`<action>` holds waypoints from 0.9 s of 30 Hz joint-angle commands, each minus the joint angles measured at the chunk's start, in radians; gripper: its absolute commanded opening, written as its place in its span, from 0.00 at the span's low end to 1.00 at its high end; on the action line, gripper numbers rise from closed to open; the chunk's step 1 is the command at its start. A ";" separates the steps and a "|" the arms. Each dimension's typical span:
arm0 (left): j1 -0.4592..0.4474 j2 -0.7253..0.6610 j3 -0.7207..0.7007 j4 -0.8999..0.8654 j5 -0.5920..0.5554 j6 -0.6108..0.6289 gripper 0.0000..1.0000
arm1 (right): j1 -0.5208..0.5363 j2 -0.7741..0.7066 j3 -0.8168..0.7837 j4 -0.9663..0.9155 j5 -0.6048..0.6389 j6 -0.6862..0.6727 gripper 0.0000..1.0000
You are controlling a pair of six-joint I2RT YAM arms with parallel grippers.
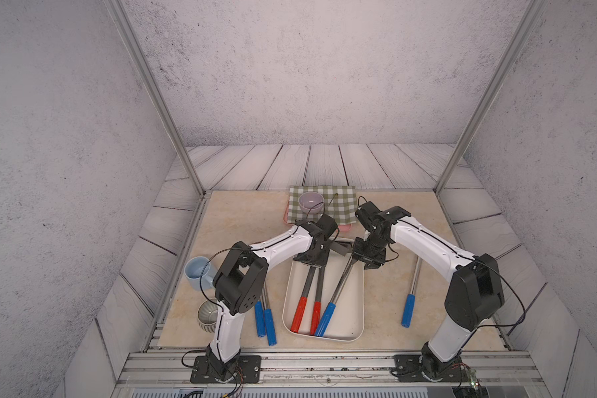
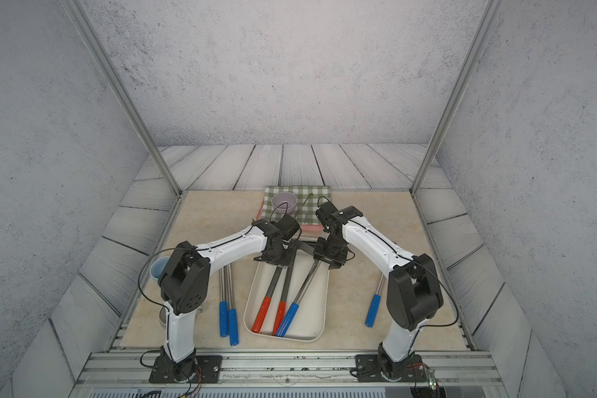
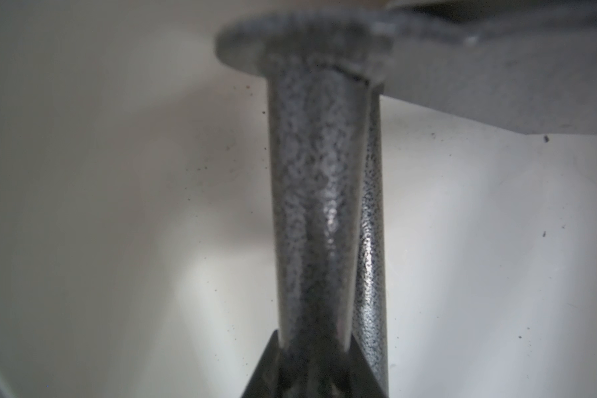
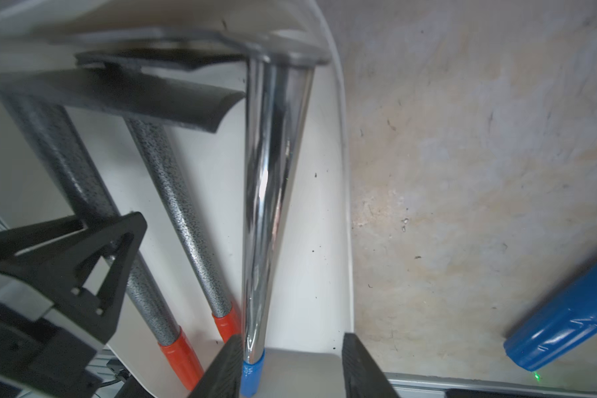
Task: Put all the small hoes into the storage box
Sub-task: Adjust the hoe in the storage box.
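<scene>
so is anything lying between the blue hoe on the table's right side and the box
Nothing visible: only bare table lies between that hoe and the box wall; three hoes already lie inside it.

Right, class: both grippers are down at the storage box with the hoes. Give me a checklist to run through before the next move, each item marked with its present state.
1. The left gripper is shut on a speckled grey shaft: ok.
2. The right gripper is open, with the chrome shaft between its jaws: ok.
3. That hoe's blue grip lies inside the storage box: ok.
4. Whether the hoe held on the left is lifted off the box floor: cannot tell.
5. The two grippers are apart from each other: ok.
6. Everything boxed: not ok, three blue-handled tools lie on the table outside it.
</scene>
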 commanded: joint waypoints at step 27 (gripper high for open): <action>0.033 -0.052 -0.018 0.018 0.004 -0.012 0.12 | 0.027 0.267 0.001 0.021 0.044 0.076 0.22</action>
